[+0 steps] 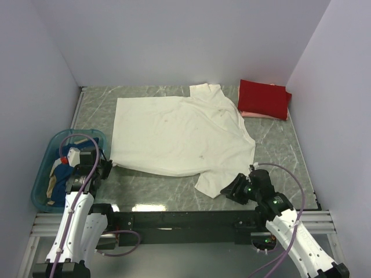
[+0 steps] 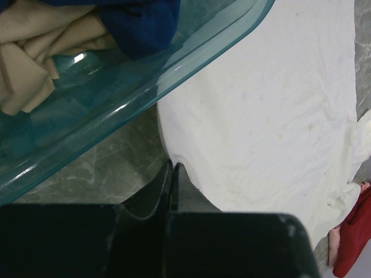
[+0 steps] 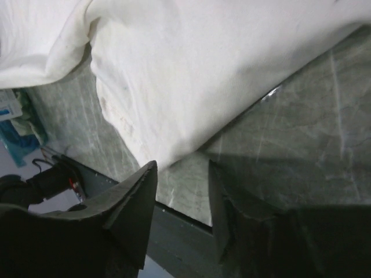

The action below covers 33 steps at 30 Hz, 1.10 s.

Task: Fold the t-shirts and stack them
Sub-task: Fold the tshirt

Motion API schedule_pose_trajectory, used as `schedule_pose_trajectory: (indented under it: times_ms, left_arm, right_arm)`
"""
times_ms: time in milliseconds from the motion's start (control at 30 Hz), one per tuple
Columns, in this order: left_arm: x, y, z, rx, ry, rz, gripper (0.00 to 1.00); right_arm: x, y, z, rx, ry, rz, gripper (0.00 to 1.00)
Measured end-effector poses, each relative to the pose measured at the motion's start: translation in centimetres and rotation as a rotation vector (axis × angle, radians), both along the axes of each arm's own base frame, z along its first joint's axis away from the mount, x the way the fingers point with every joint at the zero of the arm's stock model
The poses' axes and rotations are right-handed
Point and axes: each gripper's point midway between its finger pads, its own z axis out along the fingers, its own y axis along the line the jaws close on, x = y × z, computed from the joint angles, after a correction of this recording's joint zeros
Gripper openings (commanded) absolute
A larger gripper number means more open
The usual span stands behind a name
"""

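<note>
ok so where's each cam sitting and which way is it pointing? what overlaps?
Top external: above and behind the bases, facing down and forward over the table; shows both arms, left gripper, right gripper.
Left wrist: on the left arm, low, looking along its closed fingers at a corner of the cream-white t-shirt, teal basket alongside.
Right wrist: on the right arm, looking past its open fingers at the same shirt's sleeve edge.
Shared: the cream-white t-shirt is in all three; the red t-shirt in top and left wrist.

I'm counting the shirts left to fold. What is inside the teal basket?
The teal basket holds a crumpled tan shirt and a dark blue shirt bunched against it. Anything beneath them is covered and cannot be seen.
</note>
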Motion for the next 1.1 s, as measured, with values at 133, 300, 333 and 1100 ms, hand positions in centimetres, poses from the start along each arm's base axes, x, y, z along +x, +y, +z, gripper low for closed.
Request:
schedule_pose_trajectory:
  times_ms: [133, 300, 333, 1100]
  left_arm:
    - [0.0, 0.0, 0.1, 0.0, -0.003, 0.001, 0.01]
    - [0.0, 0.0, 0.3, -0.002, -0.017, 0.003, 0.01]
    - [0.0, 0.0, 0.4, -0.004, -0.02, 0.006, 0.01]
    - [-0.5, 0.1, -0.2, -0.063, 0.006, 0.091, 0.02]
  right_arm:
    - [0.7, -0.2, -0.3, -0.012, -0.005, -0.029, 0.37]
    - [1.4, -0.7, -0.7, -0.047, -0.017, -0.055, 0.12]
    - [1.5, -0.9, -0.7, -0.059, -0.021, -0.061, 0.08]
    - [4.5, -1.8, 8.8, -0.187, -0.18, -0.008, 0.0]
